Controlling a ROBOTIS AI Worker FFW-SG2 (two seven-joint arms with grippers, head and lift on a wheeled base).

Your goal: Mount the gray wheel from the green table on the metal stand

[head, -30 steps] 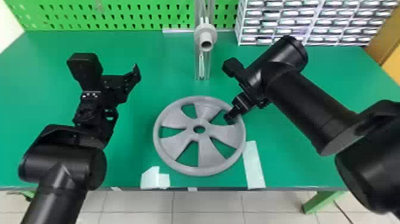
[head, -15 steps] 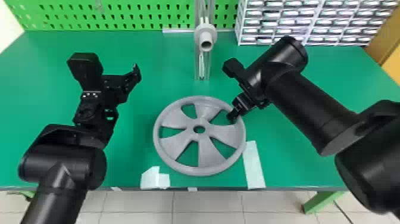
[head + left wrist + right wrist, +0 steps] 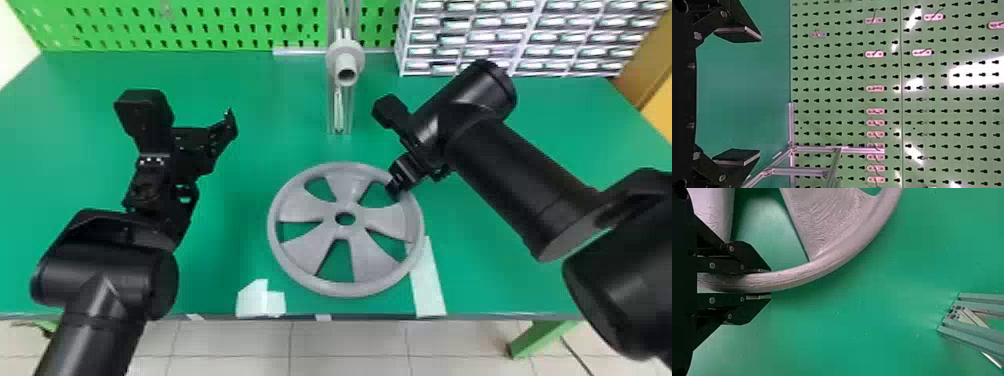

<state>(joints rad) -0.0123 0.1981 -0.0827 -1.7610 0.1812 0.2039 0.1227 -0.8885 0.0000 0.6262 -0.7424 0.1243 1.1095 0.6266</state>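
Stretching from the right over the green tabletop [image 3: 240, 200], the right arm [image 3: 520, 185] angles down to the flat-lying gray wheel [image 3: 305, 250] before the metal stand [image 3: 345, 55], while the left gripper [image 3: 202, 145] hangs wide-spread. The right gripper [image 3: 397, 184] pinches the wheel's rim, its fingers closer together than a second ago, their dark tips hard to separate in the head view.

The green table [image 3: 575, 125] is brightly and fairly evenly lit in the head view. White glare is thrown back in patches by the pegboard [image 3: 844, 105], and a soft shadow is cast beside the rim of the gray wheel [image 3: 828, 264].
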